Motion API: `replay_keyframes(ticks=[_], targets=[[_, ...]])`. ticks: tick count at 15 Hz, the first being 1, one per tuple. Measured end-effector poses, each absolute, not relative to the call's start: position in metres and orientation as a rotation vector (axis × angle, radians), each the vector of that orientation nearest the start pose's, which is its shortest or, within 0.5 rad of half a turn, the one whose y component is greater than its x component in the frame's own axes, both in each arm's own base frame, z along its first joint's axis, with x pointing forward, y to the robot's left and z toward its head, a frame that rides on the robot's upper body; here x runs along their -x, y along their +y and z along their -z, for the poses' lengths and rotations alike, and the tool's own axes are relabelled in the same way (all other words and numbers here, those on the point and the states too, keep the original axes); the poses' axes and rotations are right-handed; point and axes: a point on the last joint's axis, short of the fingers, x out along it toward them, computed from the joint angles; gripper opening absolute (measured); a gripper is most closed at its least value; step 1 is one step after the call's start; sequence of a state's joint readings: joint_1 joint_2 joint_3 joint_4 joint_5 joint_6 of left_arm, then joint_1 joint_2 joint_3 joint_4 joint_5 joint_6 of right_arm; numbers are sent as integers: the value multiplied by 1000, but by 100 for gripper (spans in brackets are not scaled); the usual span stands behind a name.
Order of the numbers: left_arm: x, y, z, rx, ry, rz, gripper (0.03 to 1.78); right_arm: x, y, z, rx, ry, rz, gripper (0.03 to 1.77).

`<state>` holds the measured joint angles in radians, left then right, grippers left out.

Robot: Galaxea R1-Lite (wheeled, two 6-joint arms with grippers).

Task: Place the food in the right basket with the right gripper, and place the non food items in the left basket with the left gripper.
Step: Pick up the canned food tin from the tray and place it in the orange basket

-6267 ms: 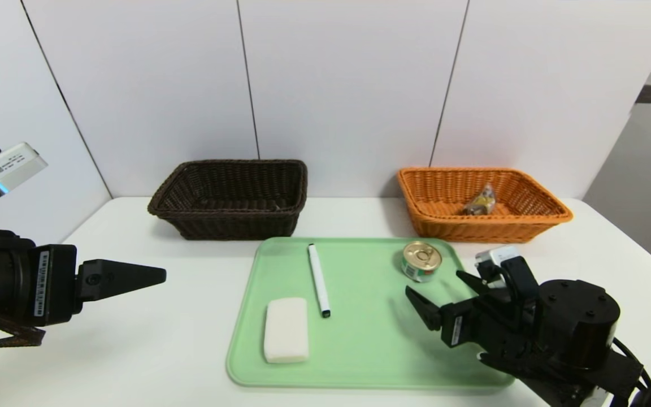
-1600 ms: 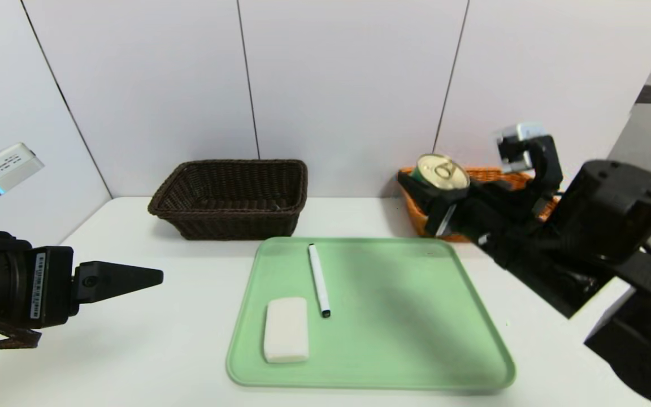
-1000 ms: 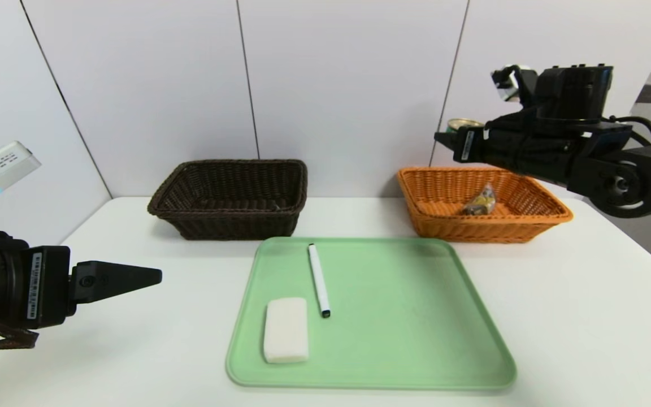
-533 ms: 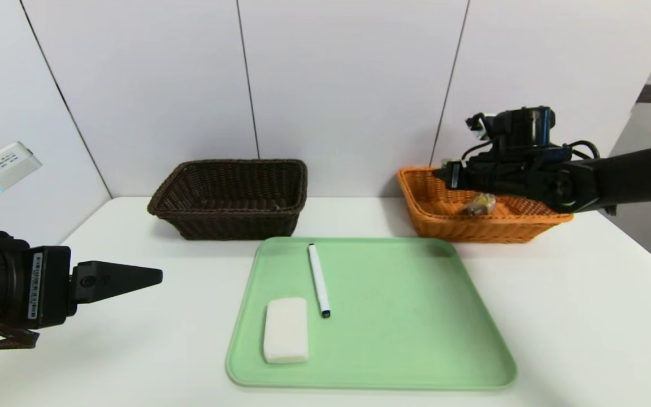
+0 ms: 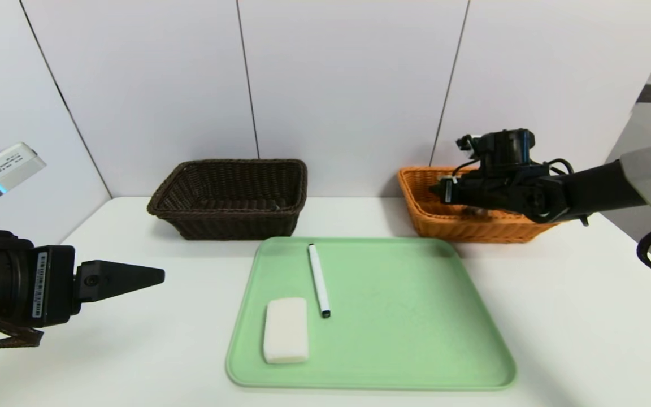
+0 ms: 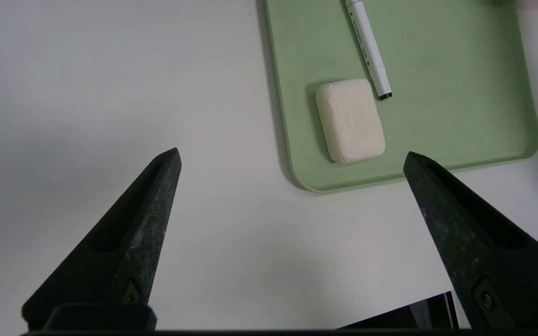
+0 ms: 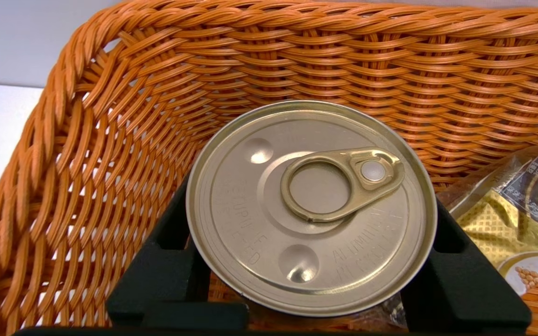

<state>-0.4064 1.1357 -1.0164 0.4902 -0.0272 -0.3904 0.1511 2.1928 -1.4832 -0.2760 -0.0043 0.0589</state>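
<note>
From the head view, we see our right end effector [image 5: 444, 191] reaching into the orange basket [image 5: 421, 217] at the desk's [image 5: 585, 316] far right; the can is hidden behind it here. Our left end effector [image 5: 133, 277] hangs over the desk left of the green tray [image 5: 416, 316], where the marker [image 5: 319, 280] and the white soap bar [image 5: 286, 329] lie side by side near the tray's left half. The dark basket [image 5: 229, 198] stands behind the tray

In the left wrist view, our left end effector [image 6: 292, 163] is spread wide with nothing between its fingers. We judge the soap bar [image 6: 350, 120] firm but possibly slick, best pinched across its short sides; the marker [image 6: 368, 49] looks light, stiff and prone to rolling, so we would take it mid-barrel

In the right wrist view, our right end effector [image 7: 313, 261] is opening to let go of the can [image 7: 311, 205], inside the orange basket [image 7: 110, 116], just beside a foil packet [image 7: 507, 224]. We judge the can rigid, smooth-walled and fairly heavy; whether it rests on the basket floor we cannot tell
</note>
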Motion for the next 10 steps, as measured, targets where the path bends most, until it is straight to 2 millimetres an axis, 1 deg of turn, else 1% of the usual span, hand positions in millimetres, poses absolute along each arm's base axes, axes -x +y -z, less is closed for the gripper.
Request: replay_keyframes(ticks=[3,6,7,9,10], targets=[[-130,-56,-267,256,677,295,169,-446,68,-146,-24,430,-132,131],[-130,-57,-267,256,677,294,169,-446,67,-148,-24,426,-131,144],[-130,-57,-268,256,676,294,169,-445,67,-151,-25,419,-132,147],[-130,-56,-273,262,656,294,169,-438,67,-170,-26,384,-132,152],[-130,-56,-279,266,639,296,169,-430,67,-186,-26,367,-135,155]])
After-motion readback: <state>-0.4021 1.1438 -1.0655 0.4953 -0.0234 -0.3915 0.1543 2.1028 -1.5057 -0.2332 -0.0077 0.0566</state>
